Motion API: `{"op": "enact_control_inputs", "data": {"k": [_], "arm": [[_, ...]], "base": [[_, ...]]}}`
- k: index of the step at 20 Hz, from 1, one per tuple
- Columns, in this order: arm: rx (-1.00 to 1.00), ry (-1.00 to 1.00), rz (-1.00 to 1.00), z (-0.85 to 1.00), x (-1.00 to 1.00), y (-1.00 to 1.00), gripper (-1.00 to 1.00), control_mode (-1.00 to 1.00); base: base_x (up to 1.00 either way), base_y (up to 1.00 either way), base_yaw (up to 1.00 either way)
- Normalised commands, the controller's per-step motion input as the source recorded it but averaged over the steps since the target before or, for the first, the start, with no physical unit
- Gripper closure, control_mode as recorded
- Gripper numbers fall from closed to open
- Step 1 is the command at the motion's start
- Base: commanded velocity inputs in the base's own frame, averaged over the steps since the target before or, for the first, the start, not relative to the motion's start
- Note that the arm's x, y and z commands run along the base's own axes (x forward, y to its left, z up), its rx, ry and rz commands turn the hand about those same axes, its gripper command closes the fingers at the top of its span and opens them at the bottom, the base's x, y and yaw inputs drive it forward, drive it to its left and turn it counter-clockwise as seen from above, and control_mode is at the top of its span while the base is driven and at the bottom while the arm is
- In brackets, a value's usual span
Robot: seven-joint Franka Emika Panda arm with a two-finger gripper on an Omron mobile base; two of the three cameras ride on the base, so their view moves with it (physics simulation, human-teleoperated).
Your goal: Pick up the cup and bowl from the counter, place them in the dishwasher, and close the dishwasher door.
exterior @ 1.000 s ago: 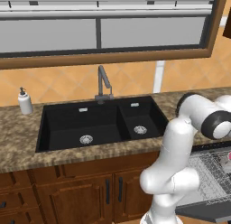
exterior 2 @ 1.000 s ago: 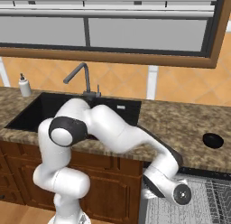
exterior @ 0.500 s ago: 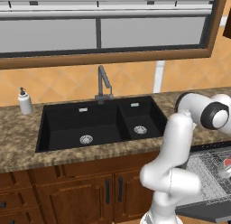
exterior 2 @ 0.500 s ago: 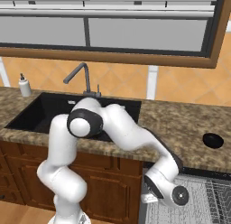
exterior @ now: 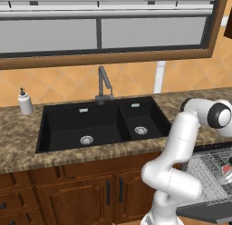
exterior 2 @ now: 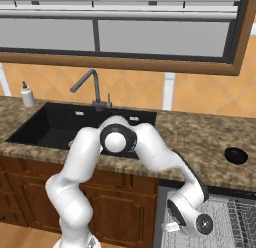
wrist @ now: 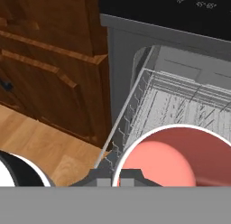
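Observation:
The cup (wrist: 177, 161), white-rimmed and red-pink inside, sits right at my gripper (wrist: 118, 177), which is shut on its wall. Below it lies the dishwasher's light grey wire rack (wrist: 180, 99), pulled out. In the left base view the cup (exterior: 225, 170) shows as a red spot over the rack (exterior: 206, 167) at the right edge, above the lowered dishwasher door (exterior: 199, 213). The black bowl (exterior 2: 236, 155) rests on the brown speckled counter (exterior 2: 200, 137), right of the sink. My arm bends down from the counter front to the rack (exterior 2: 232, 217).
A black double sink (exterior: 99, 124) with a faucet (exterior: 104, 83) fills the counter's middle. A white soap dispenser (exterior: 25, 103) stands at its left. Brown wooden cabinets (wrist: 49, 60) flank the dishwasher opening, with wood floor (wrist: 45, 146) below them.
The arm's elbow has swung to the right in both base views. The hand has sunk slightly toward the rack, with the cup still in it.

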Motion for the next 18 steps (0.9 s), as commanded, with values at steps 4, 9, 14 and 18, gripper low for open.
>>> {"op": "enact_control_inputs", "data": {"k": [4,9,14,18], "arm": [[0.05,0.07,0.07,-0.54,0.3,-0.42,1.0,-1.0],[0.01,0.03,0.05,-0.52,0.13,0.14,1.0,-1.0],[0.01,0.06,0.0,-0.35,0.0,0.18,1.0,-1.0],[0.0,0.12,0.01,-0.22,0.09,0.0,1.0,-1.0]], "base": [[0.0,0.0,0.0],[0.0,0.0,0.0],[0.0,0.0,0.0],[0.0,0.0,0.0]]}}
